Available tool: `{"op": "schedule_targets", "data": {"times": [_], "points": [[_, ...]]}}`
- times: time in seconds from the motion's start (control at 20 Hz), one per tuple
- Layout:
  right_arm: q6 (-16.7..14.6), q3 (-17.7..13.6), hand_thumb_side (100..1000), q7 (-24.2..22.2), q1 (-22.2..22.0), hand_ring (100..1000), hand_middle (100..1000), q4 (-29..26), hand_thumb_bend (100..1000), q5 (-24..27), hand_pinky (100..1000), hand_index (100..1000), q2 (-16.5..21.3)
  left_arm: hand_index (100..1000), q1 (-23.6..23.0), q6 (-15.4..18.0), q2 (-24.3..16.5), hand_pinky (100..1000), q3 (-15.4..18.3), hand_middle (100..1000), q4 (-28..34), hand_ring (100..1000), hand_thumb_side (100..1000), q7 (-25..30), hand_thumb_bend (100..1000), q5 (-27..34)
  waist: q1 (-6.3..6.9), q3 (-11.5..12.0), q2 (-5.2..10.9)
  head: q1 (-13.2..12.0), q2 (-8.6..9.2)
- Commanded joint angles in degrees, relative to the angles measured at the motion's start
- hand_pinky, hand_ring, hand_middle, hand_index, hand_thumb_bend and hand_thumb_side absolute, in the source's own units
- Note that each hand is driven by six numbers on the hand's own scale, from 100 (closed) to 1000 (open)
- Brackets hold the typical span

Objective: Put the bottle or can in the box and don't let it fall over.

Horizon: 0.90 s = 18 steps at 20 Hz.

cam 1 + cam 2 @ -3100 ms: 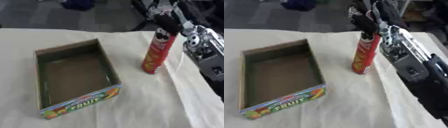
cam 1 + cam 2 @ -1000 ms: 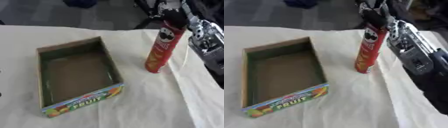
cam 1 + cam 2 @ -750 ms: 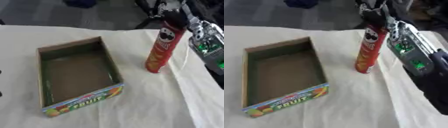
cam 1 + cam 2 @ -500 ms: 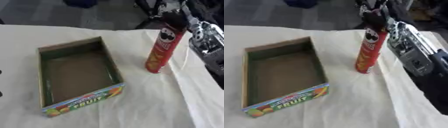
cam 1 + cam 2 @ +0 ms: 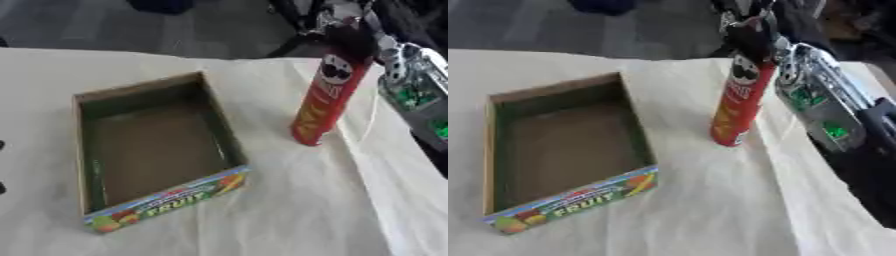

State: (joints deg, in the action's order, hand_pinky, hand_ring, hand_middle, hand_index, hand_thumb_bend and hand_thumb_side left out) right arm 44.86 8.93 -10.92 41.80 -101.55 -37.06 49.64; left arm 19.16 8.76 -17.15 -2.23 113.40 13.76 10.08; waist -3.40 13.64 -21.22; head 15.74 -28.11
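A tall red chip can (image 5: 322,102) stands on the cream cloth, right of the box and leaning slightly. My right hand (image 5: 749,29) comes in from the upper right with its dark fingers curled round the can's top. The silver and black right forearm (image 5: 824,115) runs down the right side. The open cardboard box (image 5: 144,145), with a colourful FRUIT label (image 5: 171,202) on its near wall, lies empty to the left. Two small dark bits of my left hand (image 5: 3,146) show at the left edge of the left eye view.
The cream cloth (image 5: 702,210) covers the whole table and is wrinkled near the can. Dark floor and dark furniture legs (image 5: 289,30) lie beyond the far table edge. The table's right edge lies out beyond my right forearm.
My right hand has been round the can's top since the earliest frames. The can's base stays at the same spot, and the box has not moved.
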Motion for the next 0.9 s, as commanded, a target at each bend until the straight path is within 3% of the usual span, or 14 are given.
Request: {"op": "schedule_targets", "data": {"times": [0.05,0.35,0.4,0.45,0.6,0.65,0.7,0.75,0.8,0.85,0.9], "points": [[0.4,0.6,961,-1.4,-0.1,880,940,0.2,100,-0.4,763,922,1.0,823,0.8,-0.1,-1.0,459,0.1,797,1.2,760,697,0.1,100,-0.3,0.19,0.1,0.49,0.0,0.21],[0.1,1.1,741,-5.0,-0.1,841,921,0.3,100,-2.4,703,910,0.9,822,0.8,-0.2,-1.0,460,0.1,797,1.2,760,694,0.2,100,-0.3,0.13,0.1,0.36,0.0,0.12],[0.1,1.1,741,-5.6,-0.1,841,921,0.2,100,-2.7,703,910,0.9,822,0.9,-0.2,-1.0,460,0.1,797,1.2,760,694,0.3,100,-0.3,0.12,0.1,0.35,0.0,0.12],[0.2,1.1,663,-6.3,0.0,822,913,0.2,100,-2.9,652,899,0.8,822,0.9,-0.2,-0.9,460,0.1,797,1.2,761,694,0.3,100,-0.3,0.12,0.1,0.34,0.0,0.13],[0.8,0.9,570,-7.6,0.1,787,888,0.2,100,-3.0,588,875,0.7,821,0.9,-0.3,-0.9,460,0.1,797,1.2,760,693,0.3,100,-0.2,0.12,0.1,0.29,0.0,0.19],[1.1,0.9,479,-7.9,0.2,763,876,0.2,100,-2.9,536,857,0.6,821,0.9,-0.3,-0.9,460,0.1,796,1.2,761,694,0.3,100,-0.2,0.13,0.1,0.27,0.0,0.20],[1.3,0.9,459,-8.0,0.2,758,872,0.2,100,-2.7,523,851,0.6,821,0.9,-0.3,-0.9,460,0.1,796,1.2,760,694,0.4,100,-0.2,0.13,0.1,0.25,0.0,0.21],[1.6,0.9,358,-8.1,0.3,743,845,0.2,100,-2.6,471,824,0.5,821,0.9,-0.3,-0.9,460,0.1,793,1.2,760,694,0.4,100,-0.2,0.13,0.1,0.22,0.0,0.20],[1.8,0.9,317,-8.2,0.3,737,835,0.3,100,-2.3,450,815,0.5,821,0.9,-0.4,-0.9,460,0.1,793,1.2,761,694,0.4,100,-0.2,0.13,0.1,0.20,0.0,0.20],[2.0,0.9,207,-8.2,0.3,721,807,0.4,100,-2.1,408,798,0.4,821,0.9,-0.4,-0.9,461,0.0,792,1.2,761,694,0.5,100,-0.2,0.12,0.1,0.17,0.1,0.22],[2.1,1.0,194,-8.3,0.4,719,802,0.4,100,-2.0,403,796,0.4,821,0.9,-0.4,-0.9,461,0.0,792,1.2,761,694,0.5,100,-0.2,0.12,0.1,0.14,0.1,0.21]]}}
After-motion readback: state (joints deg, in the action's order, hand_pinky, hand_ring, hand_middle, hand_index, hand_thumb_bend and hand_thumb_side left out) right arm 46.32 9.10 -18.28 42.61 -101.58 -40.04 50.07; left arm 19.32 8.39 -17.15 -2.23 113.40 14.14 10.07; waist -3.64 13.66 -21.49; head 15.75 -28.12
